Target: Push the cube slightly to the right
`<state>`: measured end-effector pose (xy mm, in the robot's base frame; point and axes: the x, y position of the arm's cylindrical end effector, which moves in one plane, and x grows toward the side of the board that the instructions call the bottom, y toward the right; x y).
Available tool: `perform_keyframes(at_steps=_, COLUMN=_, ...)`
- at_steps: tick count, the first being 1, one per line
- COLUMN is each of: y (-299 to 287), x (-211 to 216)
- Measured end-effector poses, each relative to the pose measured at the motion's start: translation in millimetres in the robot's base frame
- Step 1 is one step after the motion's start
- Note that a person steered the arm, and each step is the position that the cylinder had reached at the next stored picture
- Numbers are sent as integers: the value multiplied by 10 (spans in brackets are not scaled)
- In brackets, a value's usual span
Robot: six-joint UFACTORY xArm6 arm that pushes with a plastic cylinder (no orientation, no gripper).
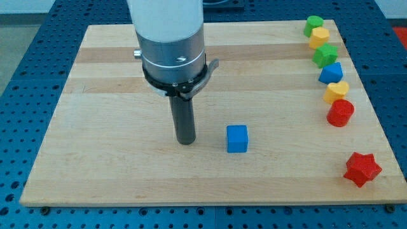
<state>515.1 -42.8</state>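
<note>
A blue cube point(237, 138) sits on the wooden board point(95, 127), a little right of the board's middle and toward the view's bottom. My tip point(186, 141) rests on the board to the cube's left, about one cube width from it and not touching it. The rod rises from the tip into the arm's grey and white body point(172, 44) above.
Along the board's right edge stands a column of blocks: a green one point(313, 25), a yellow one point(319, 37), a green star point(325, 56), a blue one point(331, 73), a yellow heart point(336, 92), a red cylinder point(340, 113). A red star point(362, 168) lies at the bottom right.
</note>
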Motion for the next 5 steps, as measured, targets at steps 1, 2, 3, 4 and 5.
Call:
perform_keyframes(at_steps=1, y=243, x=0)
perform_keyframes(at_steps=2, y=472, x=0)
perform_keyframes(at_steps=3, y=665, x=15)
perform_keyframes(at_steps=4, y=758, x=95)
perform_keyframes(at_steps=5, y=767, x=207)
